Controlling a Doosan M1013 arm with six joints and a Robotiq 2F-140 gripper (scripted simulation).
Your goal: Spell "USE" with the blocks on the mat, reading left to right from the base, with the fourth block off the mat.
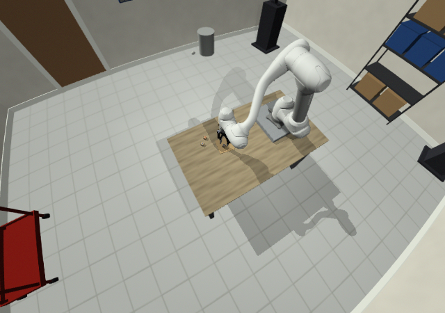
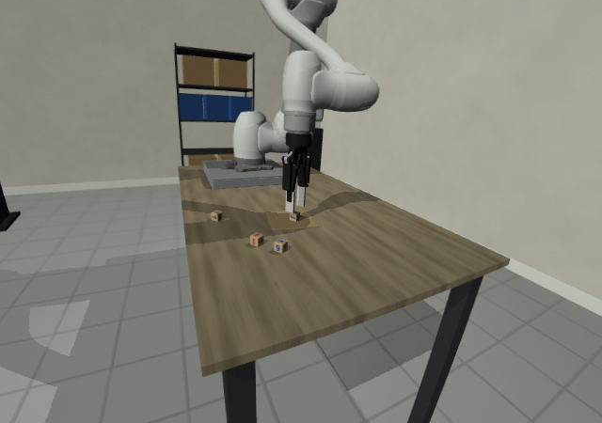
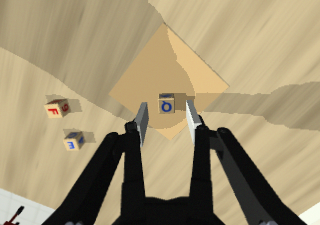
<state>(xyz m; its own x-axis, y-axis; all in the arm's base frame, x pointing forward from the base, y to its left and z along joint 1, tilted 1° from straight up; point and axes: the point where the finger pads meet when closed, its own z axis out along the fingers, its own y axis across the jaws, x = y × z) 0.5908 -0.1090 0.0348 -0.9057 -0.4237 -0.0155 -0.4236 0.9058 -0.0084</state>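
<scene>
A small tan mat (image 3: 170,80) lies on the wooden table (image 2: 310,263). One wooden block (image 3: 166,104) with a round blue letter on top sits on the mat; it also shows in the side view (image 2: 293,216). My gripper (image 3: 166,109) points straight down over this block, with its fingers partly open on either side and a gap to each; it is just above the block in the side view (image 2: 294,203). A block with a red F (image 3: 57,108) and a block with a blue letter (image 3: 74,140) lie off the mat on the table. A fourth block (image 2: 216,215) lies further away, its letter too small to read.
The red-letter block (image 2: 256,239) and the blue-letter block (image 2: 280,245) lie close together near the mat's corner. The robot's grey base plate (image 2: 243,173) stands at the table's far end. A shelf rack (image 2: 213,102) is behind the table.
</scene>
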